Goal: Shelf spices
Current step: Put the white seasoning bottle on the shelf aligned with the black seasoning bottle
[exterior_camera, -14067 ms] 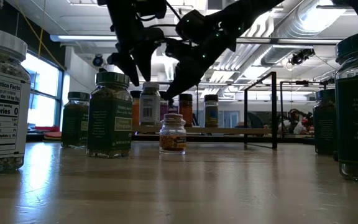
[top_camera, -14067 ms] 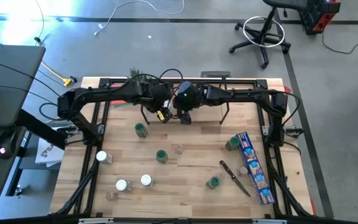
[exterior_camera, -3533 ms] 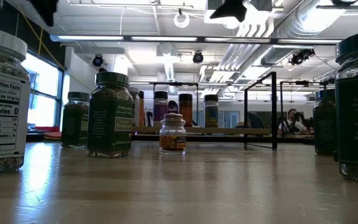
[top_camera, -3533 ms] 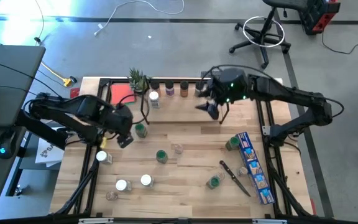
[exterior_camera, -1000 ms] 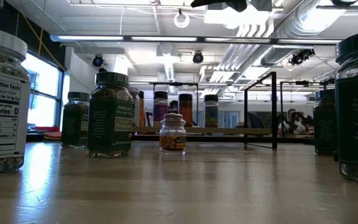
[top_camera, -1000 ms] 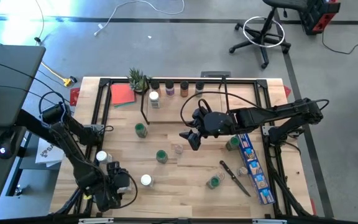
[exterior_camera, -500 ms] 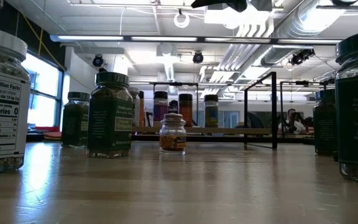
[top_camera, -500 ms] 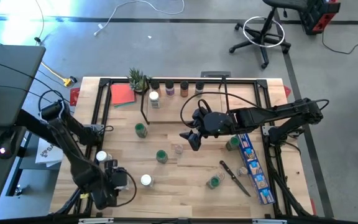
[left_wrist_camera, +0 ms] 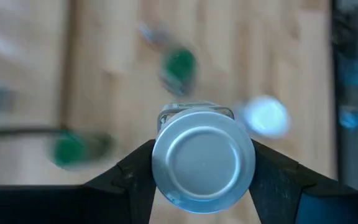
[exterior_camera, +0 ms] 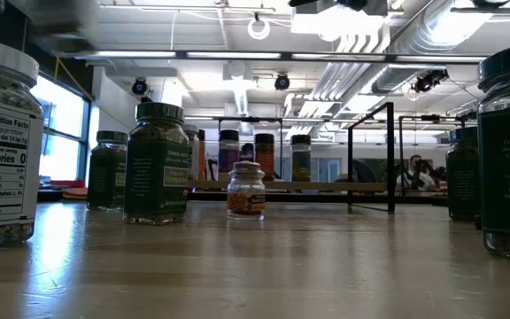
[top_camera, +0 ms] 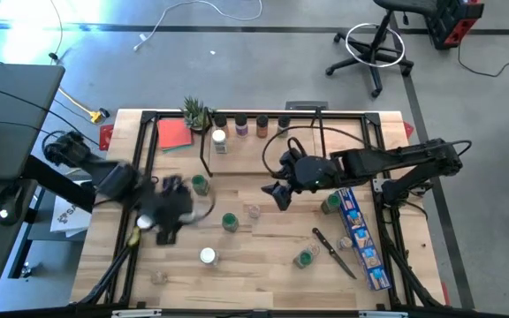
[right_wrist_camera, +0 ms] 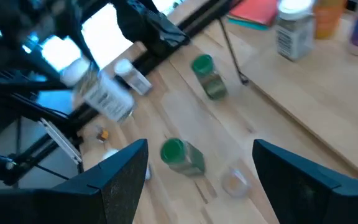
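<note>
"Nutrition Facts" jar point(exterior_camera: 1, 146) nearest; left end effector point(left_wrist_camera: 202, 163) pinching white-capped jar point(left_wrist_camera: 204, 162); right point(right_wrist_camera: 194, 171) spread.

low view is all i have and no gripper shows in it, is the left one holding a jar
Observer: Yes. The left gripper is shut on a white-capped jar, held by its sides between both fingers.
Operator: and the right one
Observer: The right gripper is open and empty, over the middle of the table, close to a small clear-capped jar standing there.
</note>
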`<state>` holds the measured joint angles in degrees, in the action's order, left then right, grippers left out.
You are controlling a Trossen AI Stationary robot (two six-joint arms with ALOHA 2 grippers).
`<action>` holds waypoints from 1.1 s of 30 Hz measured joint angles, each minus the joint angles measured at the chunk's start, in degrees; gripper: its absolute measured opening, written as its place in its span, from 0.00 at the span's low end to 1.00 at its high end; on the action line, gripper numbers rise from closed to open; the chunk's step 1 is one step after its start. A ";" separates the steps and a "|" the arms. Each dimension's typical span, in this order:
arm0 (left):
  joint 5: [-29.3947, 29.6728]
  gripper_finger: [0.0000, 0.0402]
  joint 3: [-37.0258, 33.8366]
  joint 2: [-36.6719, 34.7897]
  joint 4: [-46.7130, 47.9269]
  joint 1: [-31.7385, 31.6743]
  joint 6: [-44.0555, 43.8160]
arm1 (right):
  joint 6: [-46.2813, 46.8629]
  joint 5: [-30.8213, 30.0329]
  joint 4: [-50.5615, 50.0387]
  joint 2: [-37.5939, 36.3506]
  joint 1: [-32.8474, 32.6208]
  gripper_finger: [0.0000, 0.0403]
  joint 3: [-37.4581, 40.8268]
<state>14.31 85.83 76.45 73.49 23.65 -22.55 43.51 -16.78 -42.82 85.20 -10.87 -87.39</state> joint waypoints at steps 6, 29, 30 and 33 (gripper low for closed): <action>-1.21 0.49 5.59 7.38 -6.14 -19.61 19.07 | 2.88 -4.92 -17.04 -1.42 -0.57 0.70 -5.71; -6.12 0.54 9.52 29.67 -15.12 -43.80 49.91 | 9.03 -7.64 -23.54 -2.47 -3.80 0.70 -5.97; -6.26 0.55 9.52 29.67 -15.41 -44.04 50.32 | 9.03 -7.66 -23.95 -2.47 -3.80 0.70 -5.97; -6.29 0.57 9.52 29.67 -16.43 -44.77 51.89 | 9.00 -7.78 -24.85 -2.47 -3.78 0.70 -5.97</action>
<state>8.01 95.35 106.13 57.06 -21.13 29.35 52.51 -24.56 -67.67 82.74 -14.66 -93.36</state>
